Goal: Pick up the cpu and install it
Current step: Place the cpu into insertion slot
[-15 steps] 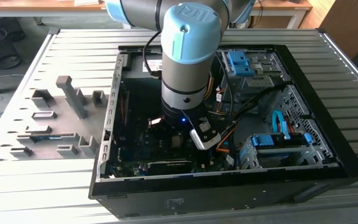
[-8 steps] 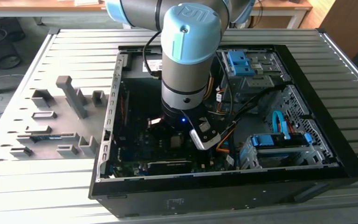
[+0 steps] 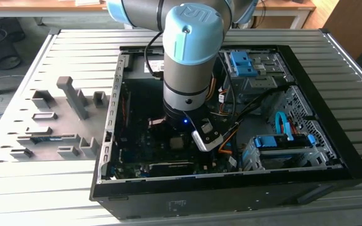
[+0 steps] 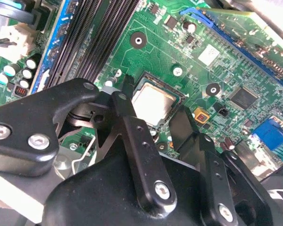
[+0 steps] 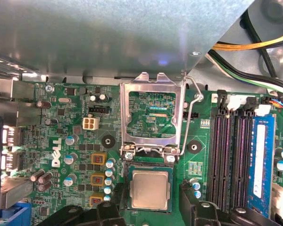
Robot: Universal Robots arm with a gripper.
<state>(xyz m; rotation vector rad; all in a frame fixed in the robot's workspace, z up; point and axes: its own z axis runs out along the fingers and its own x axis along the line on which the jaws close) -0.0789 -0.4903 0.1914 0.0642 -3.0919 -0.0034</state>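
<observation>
The cpu (image 5: pixel 150 189), a small square chip with a silver-grey top, lies flat in its socket on the green motherboard (image 5: pixel 61 117). It also shows in the second wrist view (image 4: pixel 153 101) and, small, below the wrist in the exterior view (image 3: pixel 176 142). My gripper (image 5: pixel 151 200) is open and straddles the chip, with one black finger (image 4: pixel 127 106) on each side and a small gap to the chip's edges. The socket's metal load plate (image 5: pixel 151 84) stands hinged up beyond the chip, its wire lever (image 5: pixel 195 96) raised beside it.
Black memory slots (image 5: pixel 231 155) and a blue memory stick (image 5: pixel 264 155) run beside the socket. Yellow and black cables (image 5: pixel 254 47) cross a corner. The open black PC case (image 3: pixel 231 188) holds blue drive cages (image 3: pixel 282 143). A grey fixture tray (image 3: pixel 55 122) sits on the exterior view's left.
</observation>
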